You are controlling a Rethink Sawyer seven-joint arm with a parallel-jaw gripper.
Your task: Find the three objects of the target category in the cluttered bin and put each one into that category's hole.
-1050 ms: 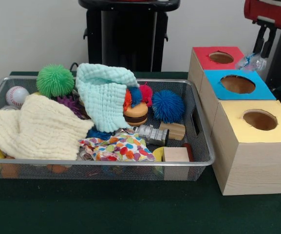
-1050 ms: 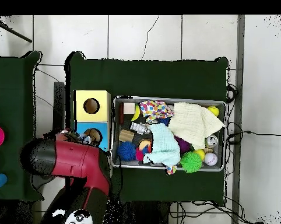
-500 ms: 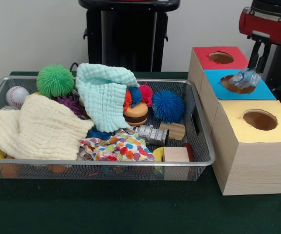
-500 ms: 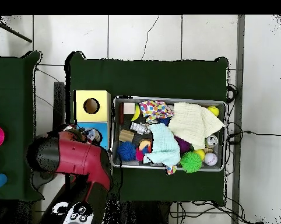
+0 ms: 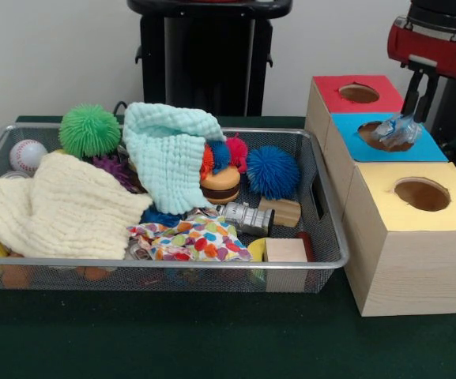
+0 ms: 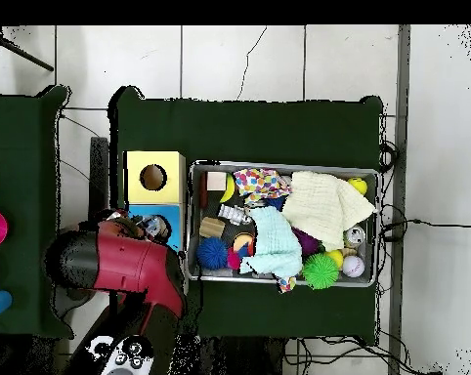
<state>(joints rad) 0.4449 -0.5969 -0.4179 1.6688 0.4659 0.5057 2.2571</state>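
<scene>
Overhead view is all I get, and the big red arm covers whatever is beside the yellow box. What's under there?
Observer: A blue box with a round hole on top, right behind the yellow box.
Operator: Is that the last box in the row?
Observer: No, a red box with its own hole stands behind the blue one.
Operator: And what is the claw doing?
Observer: The claw holds a crumpled clear plastic wrapper at the blue box's hole. Its closed fingers grip the wrapper.
</scene>
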